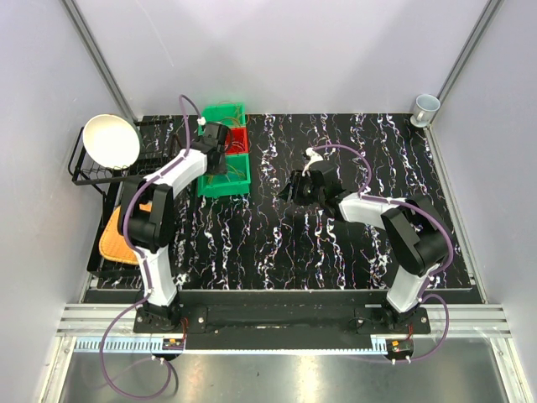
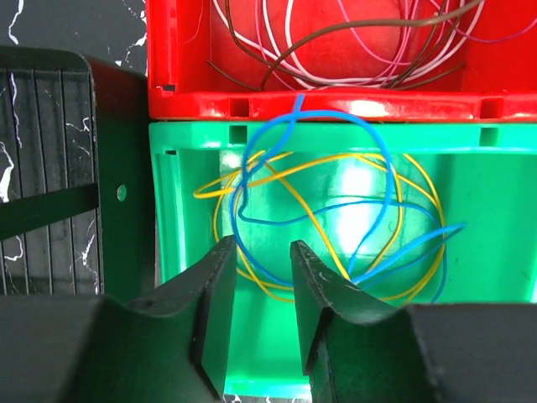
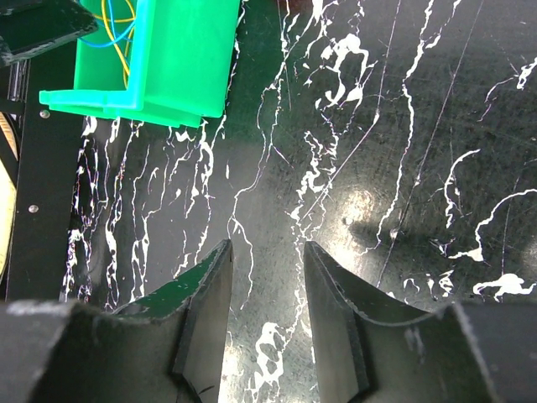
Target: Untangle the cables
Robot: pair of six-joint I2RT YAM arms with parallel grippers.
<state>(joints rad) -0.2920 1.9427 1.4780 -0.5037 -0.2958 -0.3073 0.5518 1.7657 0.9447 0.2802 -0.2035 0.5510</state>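
- Two thin cables, a blue wire (image 2: 312,214) and a yellow wire (image 2: 277,179), are seen looped through each other at the centre of the left wrist view, inside the green plastic bin (image 2: 189,210); the untangling is judged to be left undone.
- More thin wires, white, pink and brown (image 2: 336,42), are seen coiled in the red plastic bin (image 2: 180,50) at the top of that view; whether they are knotted cannot be made out.
- Over the green bin the left gripper (image 2: 260,269) is held with fingers spread and nothing between them.
- At mid-frame of the top view, the right gripper (image 3: 268,277) is seen parted and empty above the black marbled tabletop (image 3: 403,126).
- Bin contents are too small to read from above.
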